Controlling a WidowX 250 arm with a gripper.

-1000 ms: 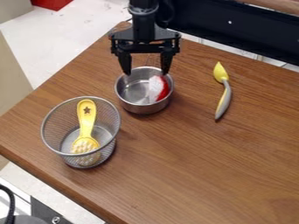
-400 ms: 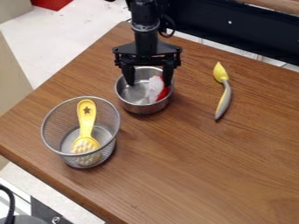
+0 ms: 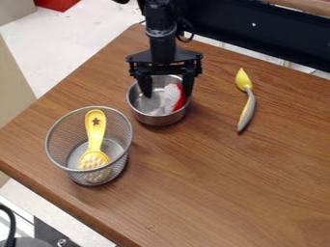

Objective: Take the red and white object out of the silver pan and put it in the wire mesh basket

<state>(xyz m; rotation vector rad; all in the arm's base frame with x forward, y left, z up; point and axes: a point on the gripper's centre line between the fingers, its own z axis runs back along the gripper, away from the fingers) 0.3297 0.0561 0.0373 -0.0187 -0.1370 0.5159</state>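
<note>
Red-and-white item (image 3: 174, 97) sits in metal bowl (image 3: 157, 118), between the spread jaws of black gripper (image 3: 168, 95), nearer the finger at the view's right. Jaws open, one finger to each side; nothing clamped. Contact with item or bowl wall: cannot tell. Item seems propped by the bowl's curved side, red part outward; the wall likely keeps it from rolling off.

Nearer the camera from the jaws, toward the view's left: wire mesh basket (image 3: 54, 154). Yellow brush-like tool (image 3: 95, 129) inside, handle up, slanted; presumably too long to lie flat, so the basket holds it up. Off the jaws toward the view's right: yellow-and-gray utensil (image 3: 249, 107), resting flat, needing no prop.

Surface beneath the jaws: brown wood-grain table (image 3: 219, 188). Beyond it, pale floor (image 3: 80, 30), red patch (image 3: 58, 4), long dark panel (image 3: 258, 31).
</note>
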